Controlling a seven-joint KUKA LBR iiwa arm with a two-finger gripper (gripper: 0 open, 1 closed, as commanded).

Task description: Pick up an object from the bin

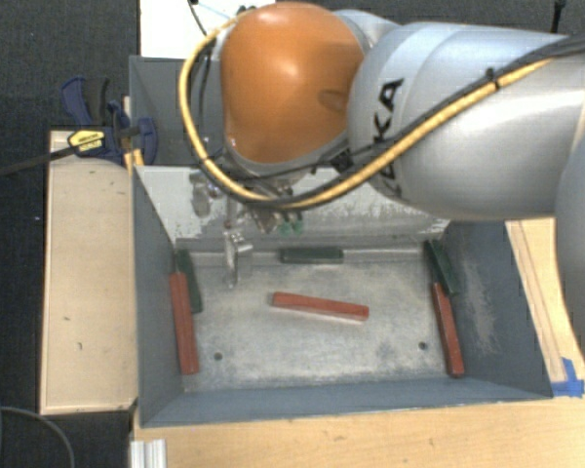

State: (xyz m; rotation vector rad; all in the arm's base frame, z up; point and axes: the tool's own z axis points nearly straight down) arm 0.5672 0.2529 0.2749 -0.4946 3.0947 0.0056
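Hanging under the arm's orange cover [288, 76], the gripper [234, 256] sits in the upper left part of the grey bin [492, 300], low over the floor and close to the back wall. Whether it is open or closed cannot be told from this angle. Just to its left, a short dark green bar [187, 283] lies along the left wall, with a long red bar [184, 334] running on below it. To the gripper's right, a second green bar [310, 255] lies along the foot of the back wall. A flat red block [319, 306] rests near the middle of the floor, lower right of the gripper and apart from it. Along the right wall lie a third green bar [441, 264] and another red bar [449, 331], roughly end to end.
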